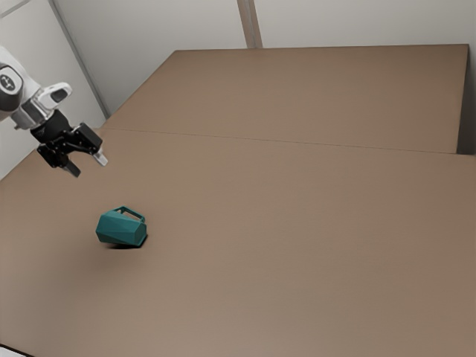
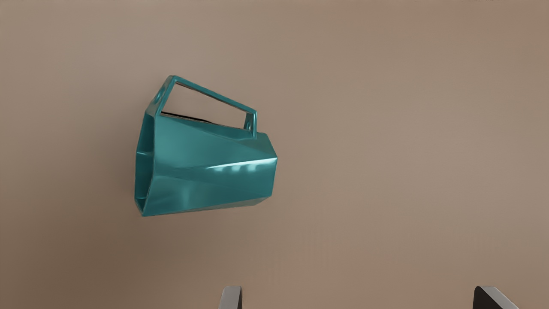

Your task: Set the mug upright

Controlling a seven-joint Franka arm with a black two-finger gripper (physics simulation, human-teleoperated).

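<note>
In the exterior view my gripper (image 1: 89,168) hangs above the table at the left, its two fingers apart and nothing between them. A teal faceted mug (image 1: 123,227) lies on its side on the table, below and apart from the gripper. The wrist view shows the mug (image 2: 210,167) tipped over, its open mouth at one end, its base at the other and its angular handle along one side. Wide-spaced fingertips of my gripper (image 2: 358,297) stand clear of the mug.
A broad brown table (image 1: 297,238) stretches beneath the arm, with a thin seam across it. Pale walls (image 1: 357,22) rise beyond the table's far edge, and a dark side face (image 1: 466,111) stands at the exterior view's right.
</note>
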